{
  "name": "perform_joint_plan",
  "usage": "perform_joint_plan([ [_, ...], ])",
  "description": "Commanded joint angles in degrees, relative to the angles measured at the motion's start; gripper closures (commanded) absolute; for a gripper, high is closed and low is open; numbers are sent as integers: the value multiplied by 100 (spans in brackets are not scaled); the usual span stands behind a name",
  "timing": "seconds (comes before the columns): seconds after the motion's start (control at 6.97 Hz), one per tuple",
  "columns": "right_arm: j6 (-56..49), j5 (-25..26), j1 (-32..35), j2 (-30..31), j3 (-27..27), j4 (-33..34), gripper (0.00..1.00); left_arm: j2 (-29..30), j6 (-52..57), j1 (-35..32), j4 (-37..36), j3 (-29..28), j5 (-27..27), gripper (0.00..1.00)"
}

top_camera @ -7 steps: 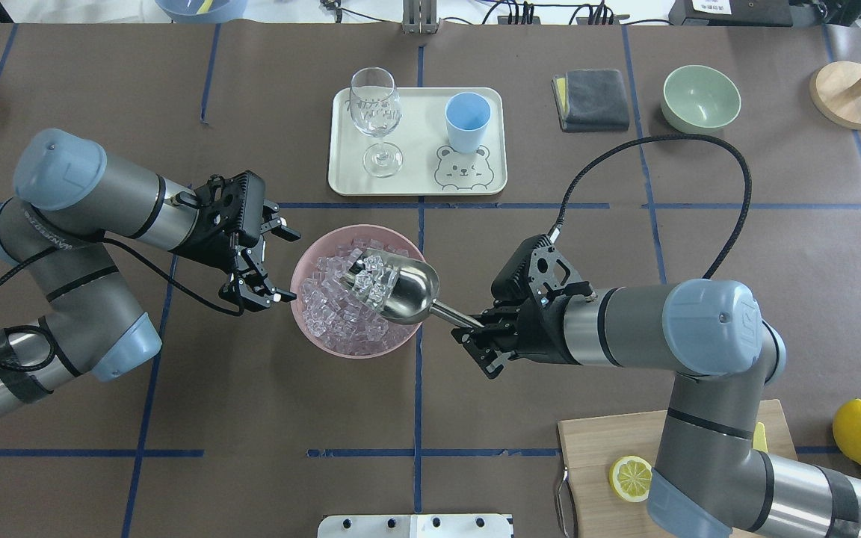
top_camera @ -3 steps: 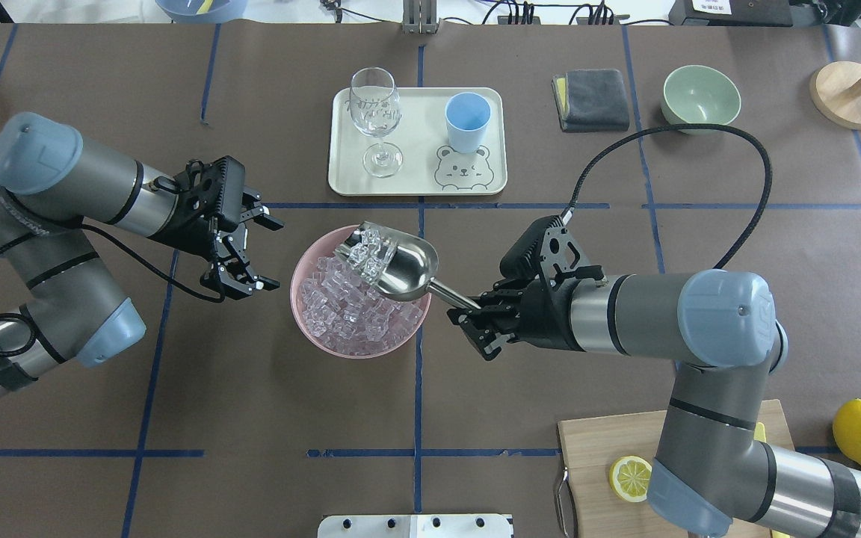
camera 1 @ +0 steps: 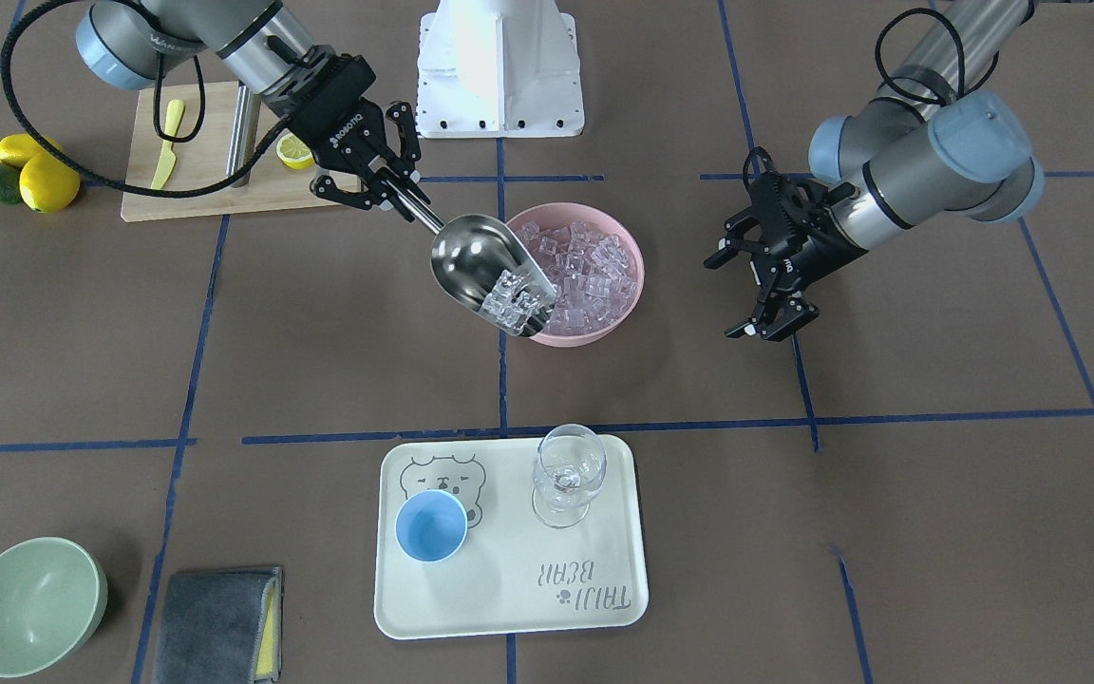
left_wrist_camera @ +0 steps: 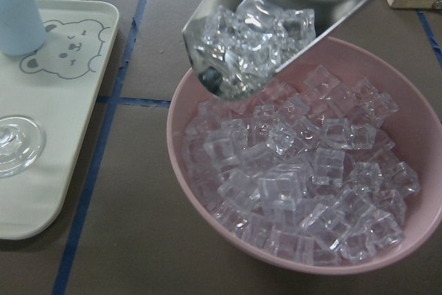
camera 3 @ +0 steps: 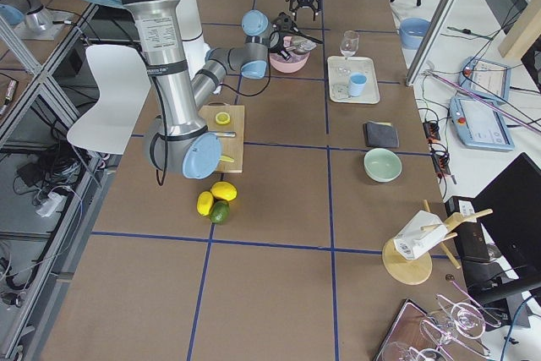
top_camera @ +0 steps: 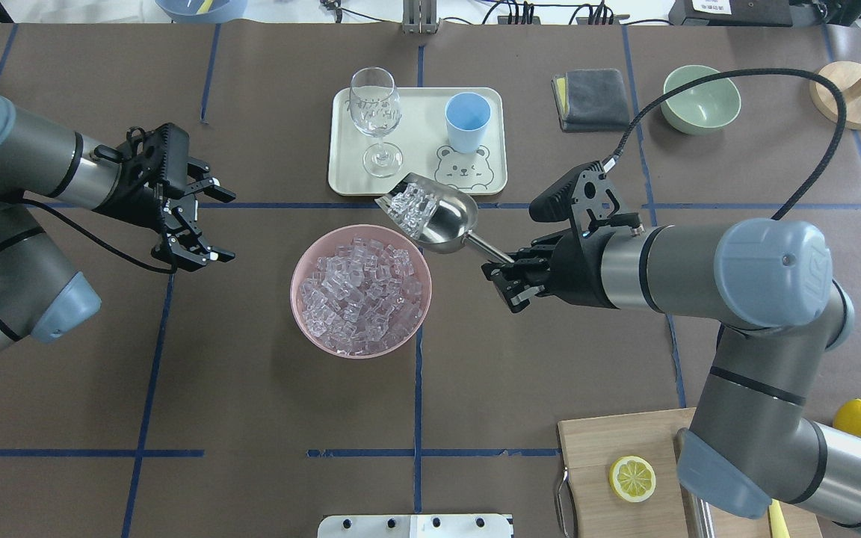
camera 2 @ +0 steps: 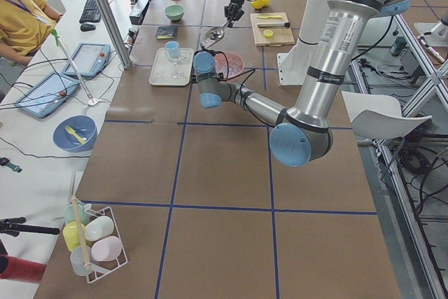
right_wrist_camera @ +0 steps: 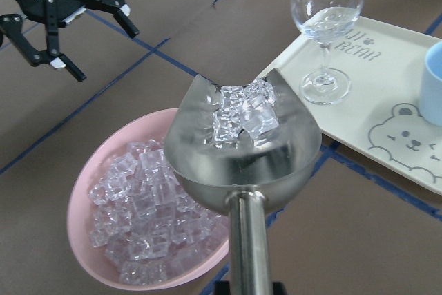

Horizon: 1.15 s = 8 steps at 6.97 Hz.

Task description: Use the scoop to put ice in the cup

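Observation:
The steel scoop (top_camera: 434, 215) hangs in the air over the far rim of the pink bowl (top_camera: 296, 299), level, with several ice cubes (top_camera: 409, 202) in its mouth. My right gripper (top_camera: 504, 273) is shut on its rod handle. The scoop's mouth (right_wrist_camera: 242, 150) points toward the tray's near edge. More ice (top_camera: 359, 288) fills the pink bowl. The light-blue cup (top_camera: 467, 121) stands upright on the cream tray (top_camera: 348, 179), beyond the scoop and apart from it. My left gripper (top_camera: 223, 226) is open and holds nothing, well to the left of the bowl.
A clear wine glass (top_camera: 375, 112) stands on the tray left of the cup. A grey cloth (top_camera: 591, 99) and green bowl (top_camera: 701, 97) lie at the far right. A cutting board (top_camera: 610, 441) with a lemon half (top_camera: 632, 478) sits under my right arm.
The right arm has lifted the scoop with ice out of the bowl and carried it toward the tray. The left arm has drawn back to the left, still open.

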<state>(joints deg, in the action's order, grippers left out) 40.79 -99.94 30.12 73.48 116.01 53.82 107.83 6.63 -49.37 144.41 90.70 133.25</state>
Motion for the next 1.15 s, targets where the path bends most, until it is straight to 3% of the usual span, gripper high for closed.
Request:
perform_joint_plan([
  [0.0, 331, 19, 265, 184, 79, 163, 100, -192, 5, -212, 0, 44, 8, 0],
  [0.14, 446, 123, 388, 140, 1, 320, 100, -244, 5, -231, 0, 70, 8, 0],
  [0.43, 447, 107, 740, -558, -148, 1510, 100, -253, 5, -222, 0, 131, 8, 0],
  [1.0, 447, -120, 942, -1099, -606, 2411, 100, -245, -4, -196, 0, 132, 16, 0],
])
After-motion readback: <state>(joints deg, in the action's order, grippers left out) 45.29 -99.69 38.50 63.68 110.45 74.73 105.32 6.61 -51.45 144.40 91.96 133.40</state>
